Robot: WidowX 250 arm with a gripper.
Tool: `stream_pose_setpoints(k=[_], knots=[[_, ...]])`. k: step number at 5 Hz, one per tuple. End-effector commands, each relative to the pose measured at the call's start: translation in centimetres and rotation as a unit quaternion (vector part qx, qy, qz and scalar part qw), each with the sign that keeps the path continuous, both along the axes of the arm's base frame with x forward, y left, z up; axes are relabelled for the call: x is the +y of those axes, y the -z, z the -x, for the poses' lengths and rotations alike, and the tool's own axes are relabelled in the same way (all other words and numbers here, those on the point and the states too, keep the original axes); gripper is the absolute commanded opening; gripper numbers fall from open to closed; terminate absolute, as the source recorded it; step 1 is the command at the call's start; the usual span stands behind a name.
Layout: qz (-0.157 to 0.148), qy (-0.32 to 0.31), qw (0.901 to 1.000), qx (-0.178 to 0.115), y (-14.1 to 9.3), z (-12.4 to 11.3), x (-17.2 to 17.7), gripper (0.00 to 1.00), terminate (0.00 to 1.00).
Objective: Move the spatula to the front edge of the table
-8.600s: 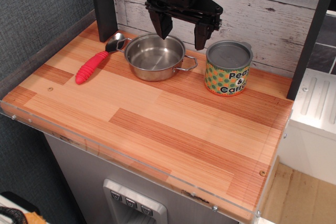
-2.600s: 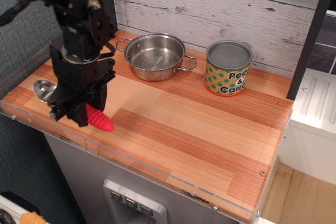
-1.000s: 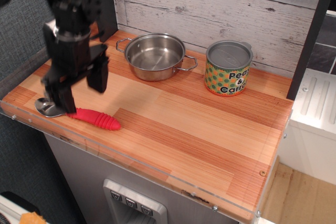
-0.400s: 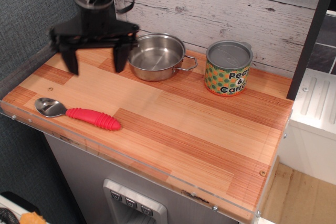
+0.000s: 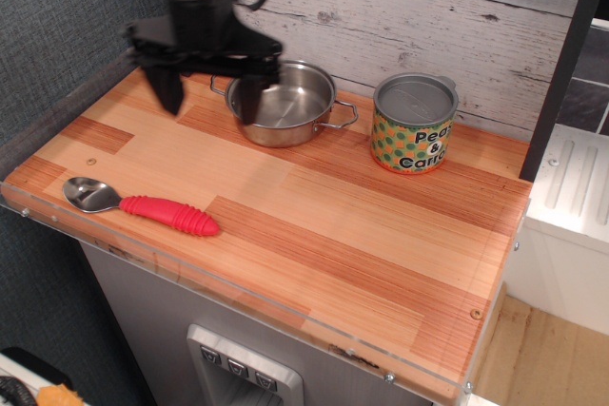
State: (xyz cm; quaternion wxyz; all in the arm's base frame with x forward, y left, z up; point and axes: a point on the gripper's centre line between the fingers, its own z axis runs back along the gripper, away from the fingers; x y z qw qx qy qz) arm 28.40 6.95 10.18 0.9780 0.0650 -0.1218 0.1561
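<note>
The spatula (image 5: 143,206) has a ribbed red handle and a shiny rounded metal head. It lies flat near the front left edge of the wooden table (image 5: 362,225), head pointing left, close to the clear plastic rim. My gripper (image 5: 209,102) is open and empty. It hangs above the back left of the table, just left of the steel pot (image 5: 282,102), well behind and above the spatula. Its two black fingers point down and stand wide apart.
A steel two-handled pot stands at the back centre. A tin can (image 5: 413,124) labelled Peas & Carrots stands at the back right. A grey wall runs along the left and white planks along the back. A dark post (image 5: 561,64) rises at the right.
The gripper let go of the spatula at the front edge, rose, and moved back and to the right toward the pot. The spatula lies still where it was set down.
</note>
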Motion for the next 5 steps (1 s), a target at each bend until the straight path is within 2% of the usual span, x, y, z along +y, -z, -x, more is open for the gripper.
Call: stream_pose_setpoints(k=[1,3,4,5], knots=[[-0.002,0.035,0.9993,-0.016,-1.8,-0.5,-6.3,1.0,0.0],[0.026,0.069,0.9968,-0.029,-1.5,-0.9,-10.5,1.0,0.0],[0.026,0.069,0.9968,-0.029,-1.5,-0.9,-10.5,1.0,0.0],[0.026,0.069,0.9968,-0.029,-1.5,-0.9,-10.5,1.0,1.0]])
